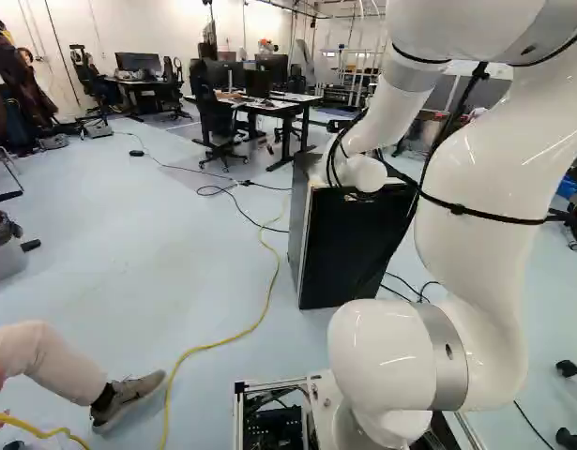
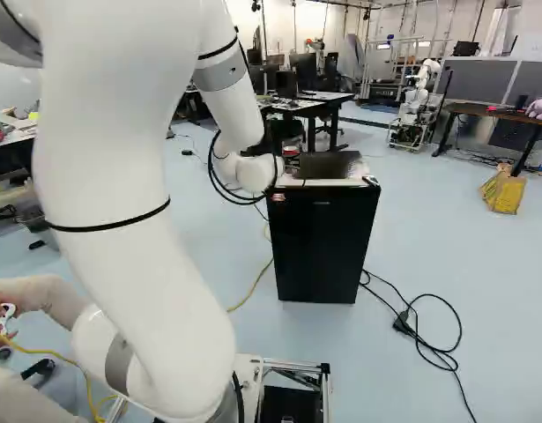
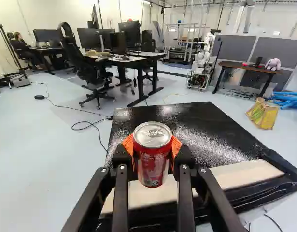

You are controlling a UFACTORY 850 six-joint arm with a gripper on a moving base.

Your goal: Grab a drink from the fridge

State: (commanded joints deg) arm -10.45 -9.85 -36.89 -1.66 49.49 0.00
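Jaws (image 3: 152,145), closest in the wrist view, are closed on a red soda can (image 3: 152,166), with an orange pad (image 3: 176,146) pressing it from either side. The can is upright, its silver lid and pull tab uppermost. Just beyond and below lies the top of the black mini fridge (image 2: 322,247), glossy, with a pale strip along its near edge; whether the can's base touches it, I cannot tell.

The drink is in hand, so by my judgement the grab itself is done. The fridge door looks shut, and no views show whether the can came from inside. What is left, if anything, is likely a steady lift clear and a carry to wherever it is wanted.

Only the base views show the door face. The left base view hides the can behind the white arm (image 1: 476,206); the right base view gives a patch of red just past the arm's end, perhaps the can. That same view adds a tangle of black cable (image 2: 429,339) on the floor right of the fridge. Farther off, another robot (image 3: 201,63) appears in the wrist and right base views.
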